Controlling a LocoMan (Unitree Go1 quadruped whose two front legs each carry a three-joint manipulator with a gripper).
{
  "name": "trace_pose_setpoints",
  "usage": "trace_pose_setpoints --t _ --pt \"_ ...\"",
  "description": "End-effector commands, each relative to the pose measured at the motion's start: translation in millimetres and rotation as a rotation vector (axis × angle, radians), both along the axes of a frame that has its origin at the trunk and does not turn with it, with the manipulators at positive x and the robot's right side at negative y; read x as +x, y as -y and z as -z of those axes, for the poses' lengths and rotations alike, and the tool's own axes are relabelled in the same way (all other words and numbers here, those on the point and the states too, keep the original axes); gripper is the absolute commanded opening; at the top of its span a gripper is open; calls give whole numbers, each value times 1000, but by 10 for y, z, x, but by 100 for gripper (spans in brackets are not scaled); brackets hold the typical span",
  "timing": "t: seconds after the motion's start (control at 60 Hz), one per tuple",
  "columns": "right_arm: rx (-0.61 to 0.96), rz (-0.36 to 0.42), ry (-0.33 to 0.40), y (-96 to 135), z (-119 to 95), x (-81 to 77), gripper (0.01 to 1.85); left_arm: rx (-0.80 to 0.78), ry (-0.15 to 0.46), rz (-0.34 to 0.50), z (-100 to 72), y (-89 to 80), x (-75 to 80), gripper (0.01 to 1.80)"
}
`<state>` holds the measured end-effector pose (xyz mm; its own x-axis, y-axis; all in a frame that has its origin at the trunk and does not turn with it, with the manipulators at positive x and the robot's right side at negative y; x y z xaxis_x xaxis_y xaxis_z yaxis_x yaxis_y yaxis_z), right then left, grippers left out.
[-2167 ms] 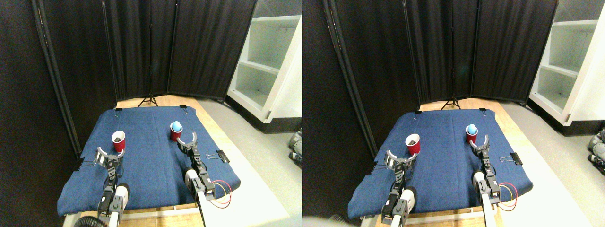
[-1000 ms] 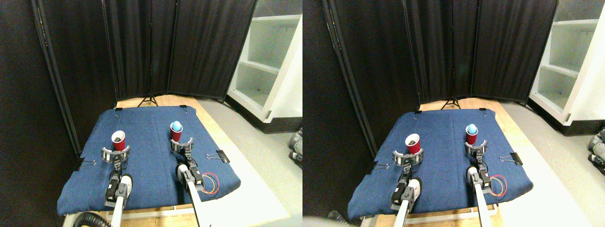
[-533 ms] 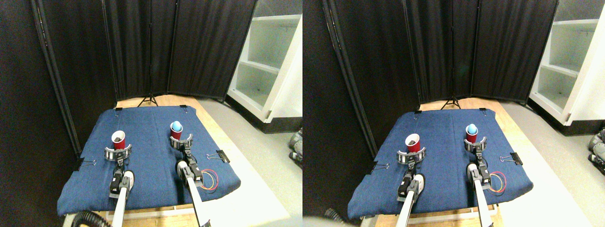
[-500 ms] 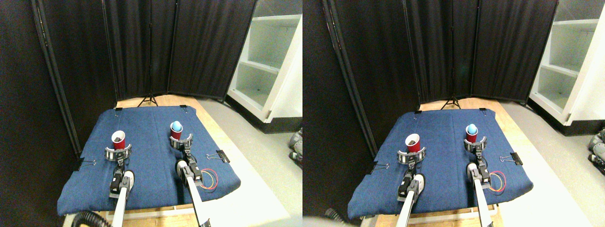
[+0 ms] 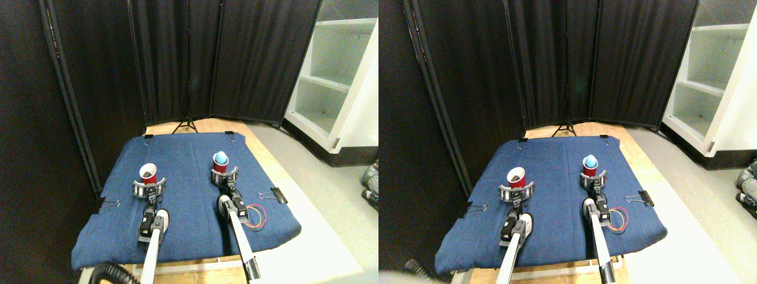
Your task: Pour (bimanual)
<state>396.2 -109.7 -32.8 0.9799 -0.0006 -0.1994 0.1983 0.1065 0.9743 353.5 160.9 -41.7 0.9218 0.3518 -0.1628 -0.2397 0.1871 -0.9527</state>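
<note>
On the left side of the blue cloth [image 5: 195, 195] that covers the surface, a red cup [image 5: 148, 174] with something dark inside is standing upright. The left claw [image 5: 148, 187] is placed around its lower part, with the curved jaws on both sides of the cup; whether the cup is already squeezed cannot be told. More to the right, a second red cup [image 5: 220, 167] with a light blue ball [image 5: 220, 157] sitting in its mouth is seen, also upright, and the right claw [image 5: 225, 176] is ringed around its base in the same way, the grip again not clear. Such cups are judged to be light, thin and easily crushed, with smooth walls, so a gentle hold around the middle of the body is advised. The ball is probably loose and could roll out early if the cup is tilted quickly. A black clip [image 5: 277, 195] lies near the right edge of the cloth.
</note>
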Motion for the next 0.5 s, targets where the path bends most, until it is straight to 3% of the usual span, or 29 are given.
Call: trace_pose_setpoints --t 0.017,0.35,0.5 --pt "22 2 17 -53 -17 52 93 19 15 -18 -16 46 53 117" --pt "-4 13 23 -63 5 173 99 18 -5 -25 66 25 146 116" --pt "3 22 26 -62 4 190 94 0 0 -21 109 1 205 119"
